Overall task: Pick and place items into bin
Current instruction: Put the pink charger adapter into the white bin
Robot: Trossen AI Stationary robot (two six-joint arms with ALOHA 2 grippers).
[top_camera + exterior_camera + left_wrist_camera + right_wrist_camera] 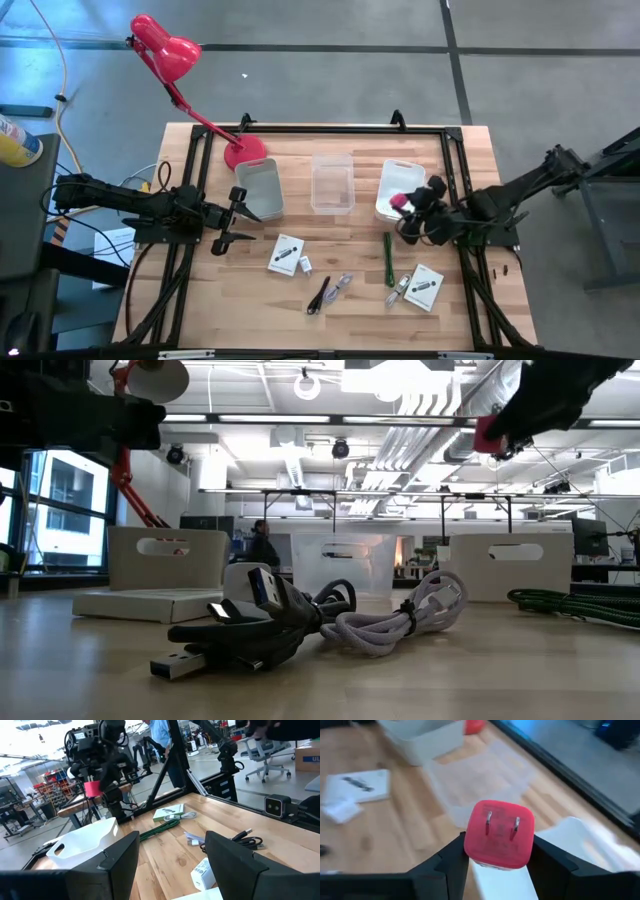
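Pink plug cube [500, 834]: nearest the right wrist camera; two metal prongs face the lens; clamped between the dark fingers of the right tool.
Right tool [408, 208]: closed on the pink plug cube, held in the air over the near edge of the right white bin [398, 186]; in the low view it appears at upper right with the pink cube [487, 432] raised well above the surface.
Left tool [235, 217]: fingers apart, nothing between them; held just beside the left grey bin [258, 189], on its near side.
Clear bin [332, 183]: stands between the grey and white bins, toward the far side of the surface.
Green cable [388, 258]: lies on the surface [350, 310] near the right tool, on its near side.
Right white card [425, 287]: near the right front corner, with a small pale bit [400, 291] just beside it.
Left white card [286, 253]: near the middle front, a small white block [305, 266] touching or just beside it.
Black cable [319, 296]: coiled at the front centre, beside a pale cable [343, 284]; in the low view the two lie closest to the lens, black [255, 630] at left, pale [400, 622] at right.
Red desk lamp [170, 60]: base on the far left part of the surface, head reaching out beyond the edge.
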